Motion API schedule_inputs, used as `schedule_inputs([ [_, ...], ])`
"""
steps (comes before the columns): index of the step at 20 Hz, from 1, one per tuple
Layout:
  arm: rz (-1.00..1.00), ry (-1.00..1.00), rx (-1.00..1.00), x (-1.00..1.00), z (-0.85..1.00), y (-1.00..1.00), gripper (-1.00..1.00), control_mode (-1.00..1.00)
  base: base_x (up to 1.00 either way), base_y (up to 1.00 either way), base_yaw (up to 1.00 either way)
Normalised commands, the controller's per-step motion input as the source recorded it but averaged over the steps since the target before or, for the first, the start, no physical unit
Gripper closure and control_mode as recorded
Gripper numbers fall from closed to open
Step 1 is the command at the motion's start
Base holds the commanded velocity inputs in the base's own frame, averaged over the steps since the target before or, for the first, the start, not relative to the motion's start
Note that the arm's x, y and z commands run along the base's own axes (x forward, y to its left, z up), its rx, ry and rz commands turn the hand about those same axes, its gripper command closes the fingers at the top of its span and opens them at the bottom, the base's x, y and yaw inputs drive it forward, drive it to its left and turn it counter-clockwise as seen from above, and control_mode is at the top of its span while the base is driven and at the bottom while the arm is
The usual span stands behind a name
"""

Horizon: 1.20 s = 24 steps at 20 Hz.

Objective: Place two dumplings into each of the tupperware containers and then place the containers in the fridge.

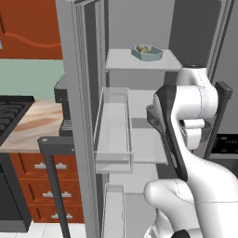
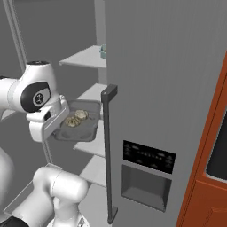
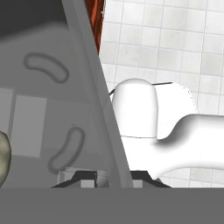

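1. The jaws (image 3: pixel 109 177), at the bottom centre of the hand view, sit closed on the thin rim of the dark grey tub (image 2: pixel 77 122); the wall runs up between the two tips, so the hold looks to be an edge pinch
2. In the right base view the tub hangs at centre left, level, just off the middle shelf (image 2: pixel 91 93) of the open fridge (image 2: pixel 164 88)
3. It carries two dumplings (image 2: pixel 75 119) side by side; they lie loose, so a tilt would likely slide them
4. The tub looks light and stiff, but held by one rim it may sag or swivel; a grip at mid-wall seems safest
5. At the upper centre of the left base view, the light blue-grey tub (image 1: pixel 146 52) already rests on the top shelf (image 1: pixel 139 60) with dumplings inside; their count is hard to tell
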Motion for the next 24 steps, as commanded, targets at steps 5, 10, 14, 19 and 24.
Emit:
schedule_inputs([
  [5,0.0,-0.03,0.03,0.33,-0.32,0.0,1.0,-1.0,0.0,0.0,0.0],
  [10,0.01,-0.04,0.08,0.69,-0.24,0.0,1.0,-1.0,0.0,0.0,0.0],
  [14,0.0,0.0,0.09,0.92,-0.08,0.0,1.0,-1.0,0.0,0.0,0.0],
  [19,0.0,-0.03,0.05,0.89,-0.08,0.0,1.0,-1.0,0.0,0.0,0.0],
  [24,0.0,-0.08,0.06,0.88,-0.09,0.0,1.0,-1.0,0.0,0.0,0.0],
])
